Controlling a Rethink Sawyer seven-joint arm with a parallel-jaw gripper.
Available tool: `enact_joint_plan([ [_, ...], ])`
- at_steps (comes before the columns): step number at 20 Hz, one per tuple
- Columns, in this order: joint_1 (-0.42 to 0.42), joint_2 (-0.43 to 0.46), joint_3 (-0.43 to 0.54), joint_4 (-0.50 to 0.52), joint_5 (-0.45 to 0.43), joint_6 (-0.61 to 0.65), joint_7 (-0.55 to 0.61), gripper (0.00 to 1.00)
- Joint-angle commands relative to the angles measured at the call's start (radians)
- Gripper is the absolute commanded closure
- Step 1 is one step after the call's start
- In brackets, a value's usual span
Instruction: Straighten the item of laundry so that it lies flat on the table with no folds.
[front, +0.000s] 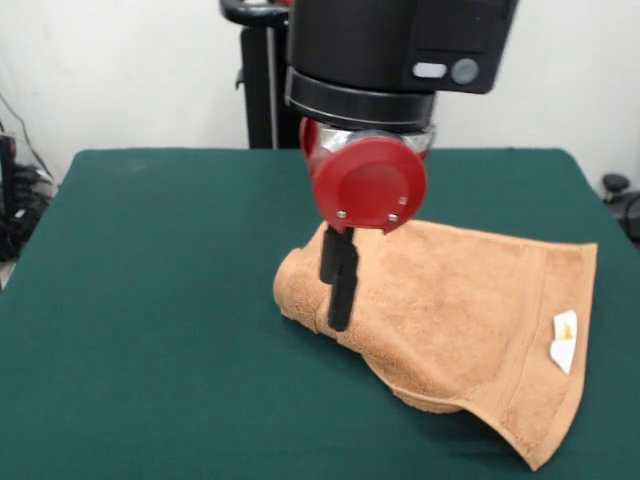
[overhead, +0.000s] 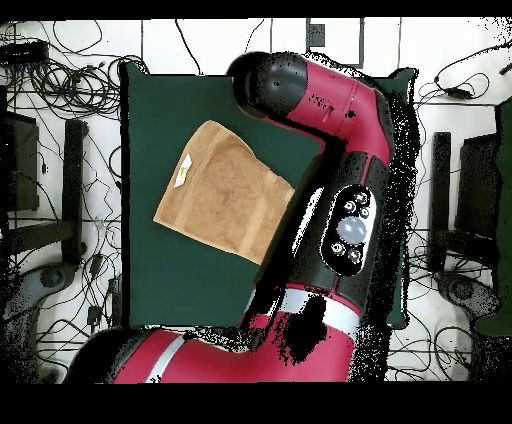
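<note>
A red and black arm (front: 390, 60) reaches down over the green desk (front: 150, 300), its end effector (front: 339, 285) showing in the front view as dark fingers (front: 342, 290) hanging below a round red cap (front: 369, 183). The fingers appear as two narrow, partly overlapping dark bars set against the rolled left edge of the towel (front: 470, 310), seemingly touching the cloth there. Whether they are parted or clenched, or have any terry pinched between them, cannot be told from this angle.

The orange-tan towel lies right of the desk's centre in the front view, not flat: its left end is rolled over into a thick hump, and a fold bulges along the near edge. The right part spreads smoother, with a woven band running near the right edge and a small white label (front: 565, 340) beside it. The lower right corner reaches close to the desk's near edge.

From above, the towel (overhead: 225, 190) reads as a tilted four-sided shape on the desk (overhead: 180, 280), with the label (overhead: 183, 172) near its upper left edge. The arm (overhead: 330, 150) crosses over the towel's right corner and hides the end effector completely; only the front view shows it. The overhead view shows cables (overhead: 60, 80) strewn on the floor around the desk.
</note>
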Motion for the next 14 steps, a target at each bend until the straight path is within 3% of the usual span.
enact_joint_plan([
  [1,-0.045,-0.006,0.18,0.122,-0.092,0.04,-0.268,0.0],
  [5,-0.069,0.015,0.205,0.098,-0.104,0.009,-0.208,0.0],
  [10,-0.064,0.052,0.157,0.057,-0.067,0.045,0.023,0.0],
  [14,-0.07,0.045,0.161,0.073,-0.078,0.026,-0.006,0.0],
])
